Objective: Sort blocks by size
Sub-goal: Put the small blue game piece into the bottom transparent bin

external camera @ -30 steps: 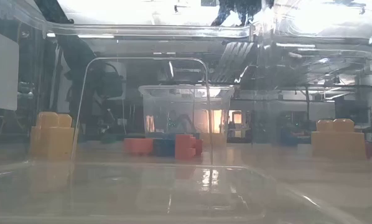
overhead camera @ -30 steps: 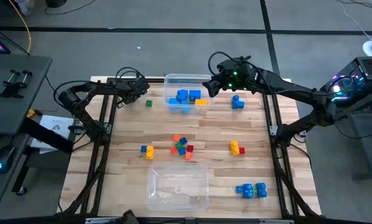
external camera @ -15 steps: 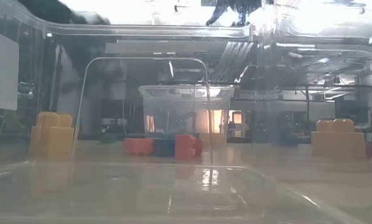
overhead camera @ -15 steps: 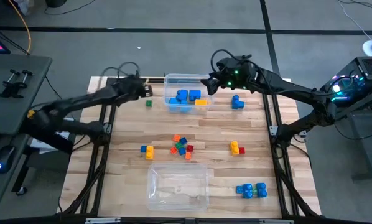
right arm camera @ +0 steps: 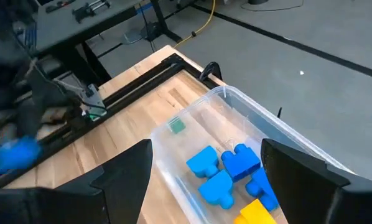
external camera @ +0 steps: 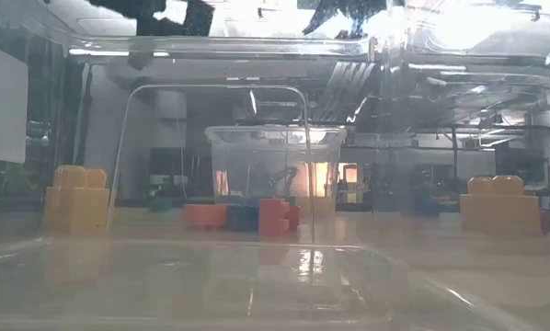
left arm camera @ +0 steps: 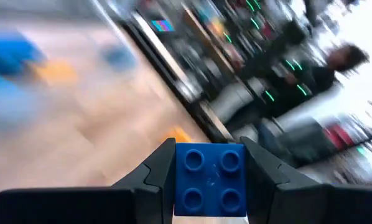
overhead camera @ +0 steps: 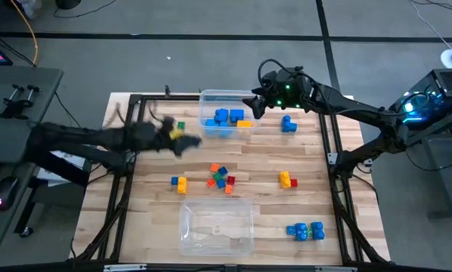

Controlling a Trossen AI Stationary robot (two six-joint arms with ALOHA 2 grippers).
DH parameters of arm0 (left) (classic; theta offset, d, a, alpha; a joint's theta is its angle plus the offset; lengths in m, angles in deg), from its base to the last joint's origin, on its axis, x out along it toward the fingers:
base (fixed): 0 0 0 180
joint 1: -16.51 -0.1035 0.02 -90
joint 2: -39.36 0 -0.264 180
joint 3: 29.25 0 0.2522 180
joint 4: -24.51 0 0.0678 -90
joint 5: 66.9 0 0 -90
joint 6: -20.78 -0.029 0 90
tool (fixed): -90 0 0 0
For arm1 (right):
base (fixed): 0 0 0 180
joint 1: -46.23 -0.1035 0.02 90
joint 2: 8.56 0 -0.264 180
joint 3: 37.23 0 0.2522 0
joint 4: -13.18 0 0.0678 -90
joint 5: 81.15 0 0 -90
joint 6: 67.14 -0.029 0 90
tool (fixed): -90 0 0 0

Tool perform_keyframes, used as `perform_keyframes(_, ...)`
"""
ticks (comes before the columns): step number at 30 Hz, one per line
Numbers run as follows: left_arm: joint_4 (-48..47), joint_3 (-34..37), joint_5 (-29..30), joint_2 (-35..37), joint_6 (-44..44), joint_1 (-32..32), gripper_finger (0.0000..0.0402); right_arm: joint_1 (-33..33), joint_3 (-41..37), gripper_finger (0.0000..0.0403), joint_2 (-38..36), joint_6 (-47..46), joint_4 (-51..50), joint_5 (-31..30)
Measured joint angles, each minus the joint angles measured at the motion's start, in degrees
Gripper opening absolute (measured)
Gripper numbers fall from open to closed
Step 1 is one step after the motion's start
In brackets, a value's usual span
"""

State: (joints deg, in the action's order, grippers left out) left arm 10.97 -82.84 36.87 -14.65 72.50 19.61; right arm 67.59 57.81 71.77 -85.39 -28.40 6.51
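Left claw (left arm camera: 208, 186) has a small blue block (left arm camera: 209, 179) clamped tight, up over the desk (overhead camera: 309, 159) near the far bin (overhead camera: 227, 96). I'd slow down before dropping it. Right claw (right arm camera: 204, 180) hovers spread wide over that bin.

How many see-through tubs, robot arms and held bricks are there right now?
Clear bins: 2 (far bin, near bin)
Robot arms: 2 (left arm, right arm)
Held bricks: 1 (blue brick between the left arm's fingers)
Total: 5
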Motion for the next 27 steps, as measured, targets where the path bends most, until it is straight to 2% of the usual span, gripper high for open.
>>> perform_keyframes(4,0.9,-3.9,-1.9,-8.8,-0.5,9.6,0.0105,-0.1,0.0,0.0296,-0.1,-0.5,1.4,5.9)
perform_keyframes(7,-2.3,-9.1,-7.5,-14.2,-5.3,12.6,0.0105,-2.0,0.0,0.0296,-0.1,-4.3,4.7,12.5)
perform_keyframes(12,-16.1,-18.6,-16.5,-19.6,-18.8,15.2,0.0115,-9.9,0.0,0.0296,-0.1,-9.2,11.4,14.2)
perform_keyframes(15,-23.6,-21.7,-17.6,-21.0,-27.5,17.5,0.0117,-15.7,0.0,0.0296,-0.2,-11.9,13.2,9.0)
perform_keyframes(17,-24.4,-21.9,-17.6,-21.7,-32.0,19.2,0.0117,-19.5,0.0,0.0296,-0.2,-13.9,13.2,4.0)
perform_keyframes(23,-19.8,-21.9,-17.7,-25.4,-40.5,23.6,0.0119,-28.9,0.0,0.0296,-0.2,-20.8,13.1,-8.6)
perform_keyframes(27,-16.8,-21.9,-17.7,-29.1,-43.5,25.4,0.0121,-33.6,0.0,0.0296,-0.2,-22.6,13.1,-14.1)
